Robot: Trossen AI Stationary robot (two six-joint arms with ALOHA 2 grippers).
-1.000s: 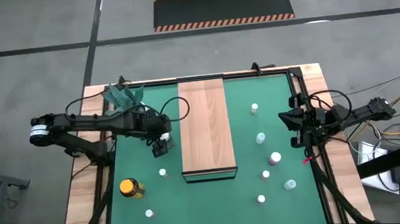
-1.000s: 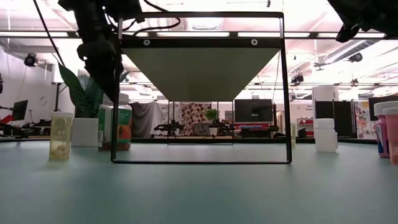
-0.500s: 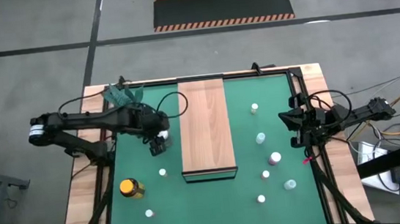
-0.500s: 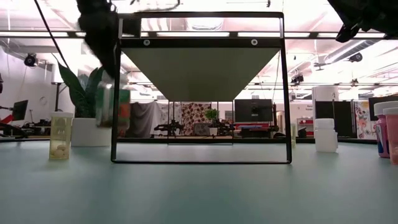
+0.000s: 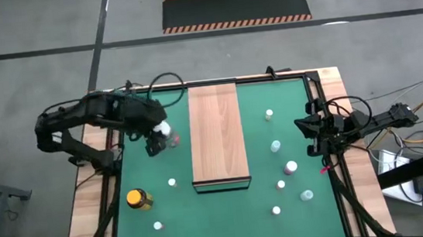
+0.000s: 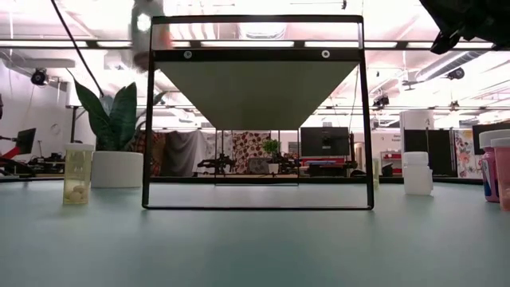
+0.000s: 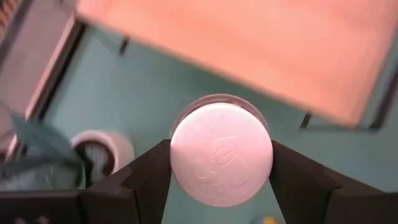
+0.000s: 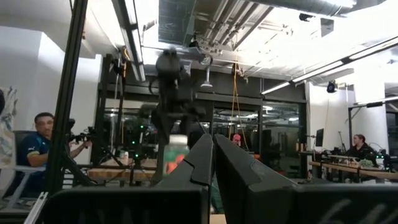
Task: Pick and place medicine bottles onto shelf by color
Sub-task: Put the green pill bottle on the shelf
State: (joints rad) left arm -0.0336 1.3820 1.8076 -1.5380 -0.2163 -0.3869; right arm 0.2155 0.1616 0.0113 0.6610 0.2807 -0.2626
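Above the green mat [image 5: 227, 202], just left of the shelf [image 5: 216, 133], I see my left claw [image 7: 221, 163] pinching a white-lidded jar [image 7: 221, 153] by its sides, lifted off the worktop. Its fingers [image 7: 144, 177] press against the lid's rim. My right claw [image 8: 213, 163] waits at the right edge of the worktop, pressed together and holding nothing. 1 amber yellow-lidded jar [image 5: 138, 199] stands on the mat, and several small bottles [image 5: 290, 167] lie scattered to the shelf's right.
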